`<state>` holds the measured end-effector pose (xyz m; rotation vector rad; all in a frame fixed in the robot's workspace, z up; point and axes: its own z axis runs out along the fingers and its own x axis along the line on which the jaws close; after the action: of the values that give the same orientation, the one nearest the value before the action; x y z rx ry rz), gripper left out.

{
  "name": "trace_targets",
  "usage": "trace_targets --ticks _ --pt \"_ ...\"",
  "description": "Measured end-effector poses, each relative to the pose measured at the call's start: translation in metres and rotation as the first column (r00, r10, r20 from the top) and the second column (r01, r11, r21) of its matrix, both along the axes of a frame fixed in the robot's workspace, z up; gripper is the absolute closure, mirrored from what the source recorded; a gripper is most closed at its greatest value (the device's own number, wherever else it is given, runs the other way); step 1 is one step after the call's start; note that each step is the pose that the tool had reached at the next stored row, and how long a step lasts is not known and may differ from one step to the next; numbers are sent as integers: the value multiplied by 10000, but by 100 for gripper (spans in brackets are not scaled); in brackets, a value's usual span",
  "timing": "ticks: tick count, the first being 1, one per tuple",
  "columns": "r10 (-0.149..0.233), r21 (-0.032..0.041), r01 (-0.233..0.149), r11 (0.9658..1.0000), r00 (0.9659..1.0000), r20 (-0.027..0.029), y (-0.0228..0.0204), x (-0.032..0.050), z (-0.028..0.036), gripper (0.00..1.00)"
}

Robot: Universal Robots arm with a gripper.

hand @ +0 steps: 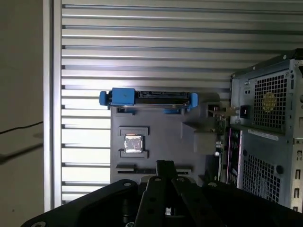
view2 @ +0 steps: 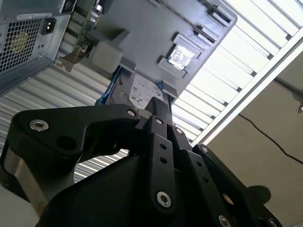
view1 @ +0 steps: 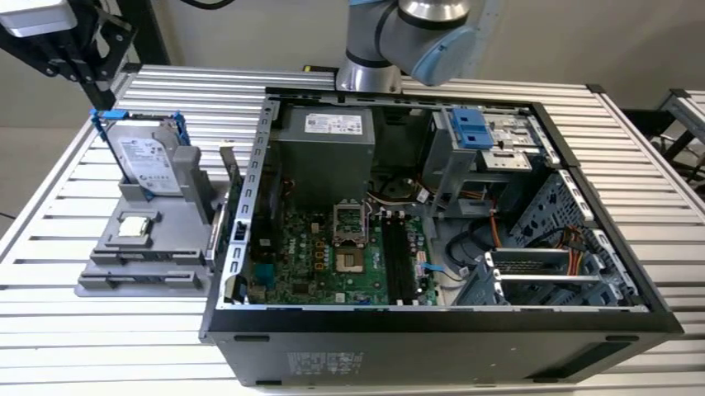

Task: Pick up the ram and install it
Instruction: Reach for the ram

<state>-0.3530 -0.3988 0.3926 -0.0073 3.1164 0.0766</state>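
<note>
1. The gripper (hand: pixel 164 165) hangs in the air over the grey holder (hand: pixel 156 132). In both wrist views we see its black fingers pressed together with nothing between them, and they touch nothing.
2. On the holder, we find the small square processor chip (hand: pixel 133 143) lying flat in a recess near the holder's middle.
3. The hard drive (hand: pixel 147 97), silver in its blue frame, stands upright in a slot at one end of the holder. In the exterior view the gripper is above that end.
4. The ram (hand: pixel 220 136), a thin stick, sits in a long slot at the end of the holder away from the hard drive. It sits on the far side of the processor chip from the drive, and it is well clear of the fingers.
5. The case lies on its side with its cover off, just beside the holder, to the exterior view's right of it.
6. Inside the case we see the green motherboard (view1: pixel 319 264) lying flat, with its long black memory slots (view1: pixel 397 256) on the side away from the holder.
7. Holder and case both rest on the slatted metal table (view1: pixel 650 148).
8. The arm (view1: pixel 430 25) rises beyond the far wall of the case, well apart from the holder.
</note>
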Motion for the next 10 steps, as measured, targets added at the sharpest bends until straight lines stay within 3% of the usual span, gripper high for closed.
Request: trace_targets --ticks 10 --pt "0 0 0 10000 10000 0 0 -150 0 100"
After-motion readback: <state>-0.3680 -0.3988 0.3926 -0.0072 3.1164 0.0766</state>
